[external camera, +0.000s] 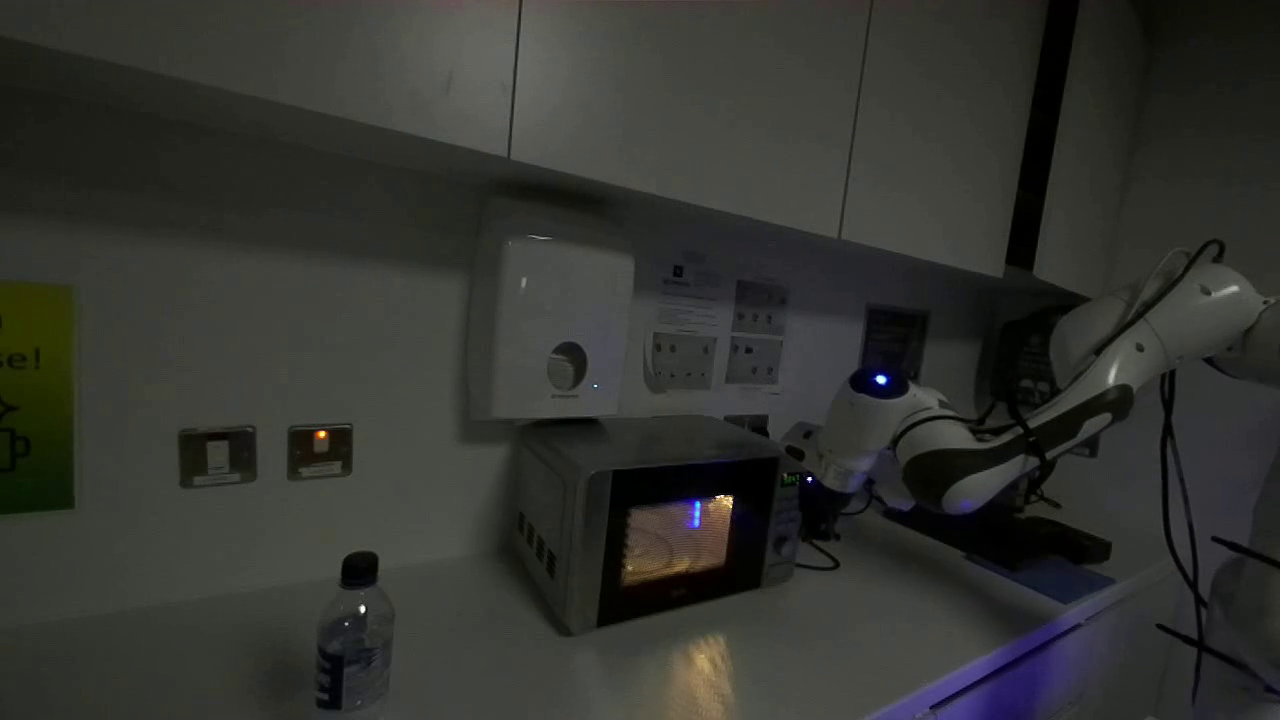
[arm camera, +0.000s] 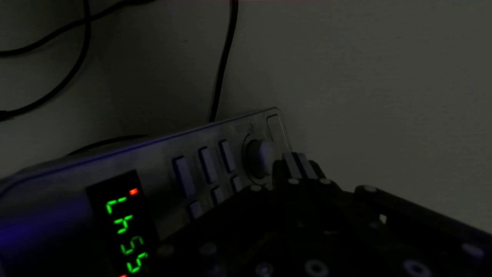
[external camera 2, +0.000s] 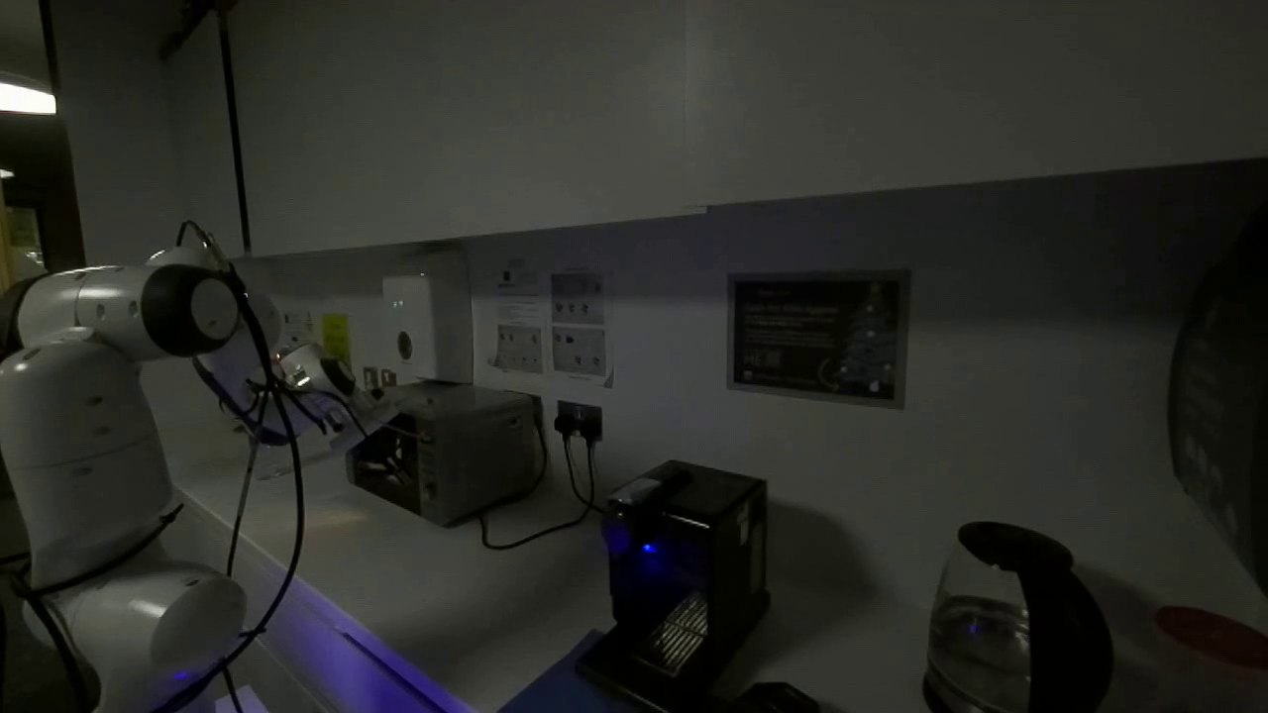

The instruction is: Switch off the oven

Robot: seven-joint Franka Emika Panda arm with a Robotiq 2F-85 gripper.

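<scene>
One oven seen on tabletop in both exterior views, door lit in an exterior view. Knob and six buttons shown close in wrist view; two fingers seen together just beside knob, contact can't be told. One bottle near left of oven, one kettle near right, each shown in an exterior view only.

Oven: grey, black door, amber-lit window; display, green and red on black. Gripper: black, grey-tipped. Poster: yellow grading to green; bottle cap: black.
</scene>
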